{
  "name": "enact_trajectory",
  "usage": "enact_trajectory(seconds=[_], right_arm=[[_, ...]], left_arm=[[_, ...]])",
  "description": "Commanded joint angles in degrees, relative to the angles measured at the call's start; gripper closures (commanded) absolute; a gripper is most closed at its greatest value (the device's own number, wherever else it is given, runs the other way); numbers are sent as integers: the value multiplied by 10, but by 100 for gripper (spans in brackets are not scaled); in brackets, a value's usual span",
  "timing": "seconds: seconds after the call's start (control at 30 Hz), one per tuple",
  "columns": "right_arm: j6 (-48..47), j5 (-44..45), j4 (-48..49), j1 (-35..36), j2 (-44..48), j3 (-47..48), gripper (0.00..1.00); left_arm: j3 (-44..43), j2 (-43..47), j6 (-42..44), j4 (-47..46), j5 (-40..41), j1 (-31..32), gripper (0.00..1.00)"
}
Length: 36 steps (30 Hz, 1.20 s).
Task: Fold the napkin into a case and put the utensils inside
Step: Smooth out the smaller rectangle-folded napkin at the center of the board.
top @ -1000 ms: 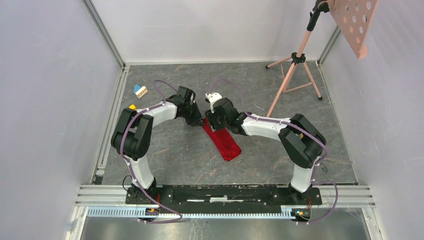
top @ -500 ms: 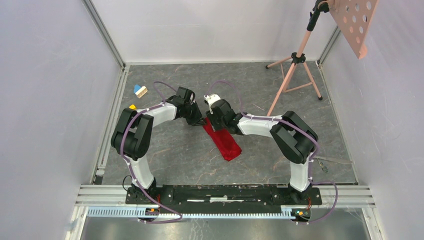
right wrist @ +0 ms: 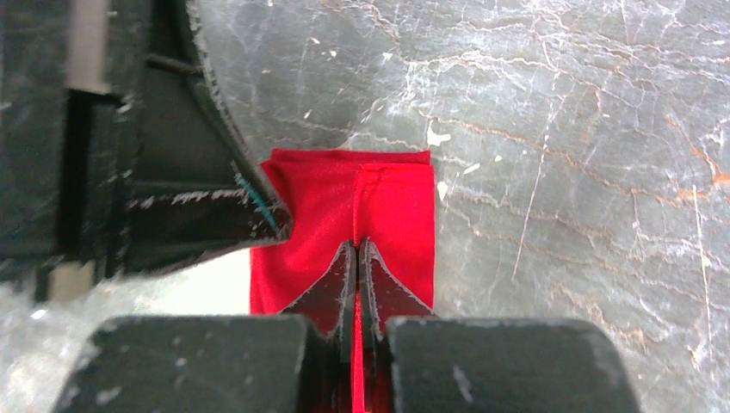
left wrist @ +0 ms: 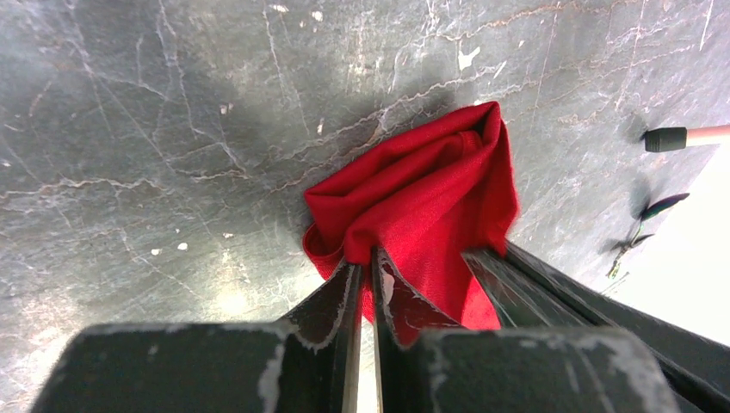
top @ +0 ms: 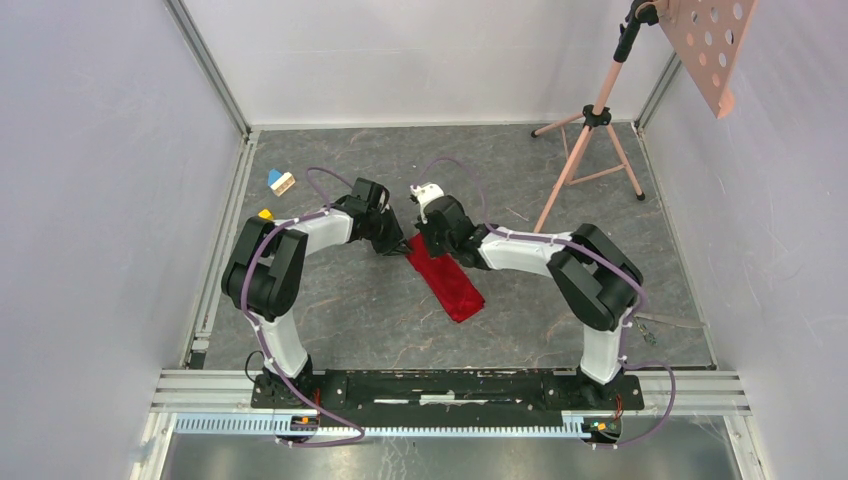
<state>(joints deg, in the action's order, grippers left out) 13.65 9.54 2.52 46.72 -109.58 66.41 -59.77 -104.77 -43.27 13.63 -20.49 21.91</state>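
Presently: napkin, red, folded narrow, lying mid-way across the tabletop. Left end effector clamped on its far corner; right end effector pinched together on a fold beside it.

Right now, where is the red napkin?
In the top view the red napkin lies mid-table, its far end pinched by the left gripper and the right gripper.
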Motion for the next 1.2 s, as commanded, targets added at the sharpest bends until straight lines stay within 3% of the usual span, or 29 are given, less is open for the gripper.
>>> enact_trajectory(seconds=[0.0,0.27,0.57,0.8,1.0,1.17], right_arm=[[44,-41,39,0,89,-39,100],[61,-68,75,-6,99,-79,100],[64,-86,87,-33,112,-102,100],[83,-121,108,-51,127,-125,100],[86,-124,112,-54,132,-130,100],[86,-125,111,-55,136,-131,100]], left_arm=[[11,27,-17,-14,-19,-1,86],[25,28,-23,-27,-35,0,85],[32,110,-12,7,-38,0,61],[14,139,-38,22,-26,-1,67],[13,135,-53,8,-12,3,64],[-28,70,-55,-25,-77,21,79]])
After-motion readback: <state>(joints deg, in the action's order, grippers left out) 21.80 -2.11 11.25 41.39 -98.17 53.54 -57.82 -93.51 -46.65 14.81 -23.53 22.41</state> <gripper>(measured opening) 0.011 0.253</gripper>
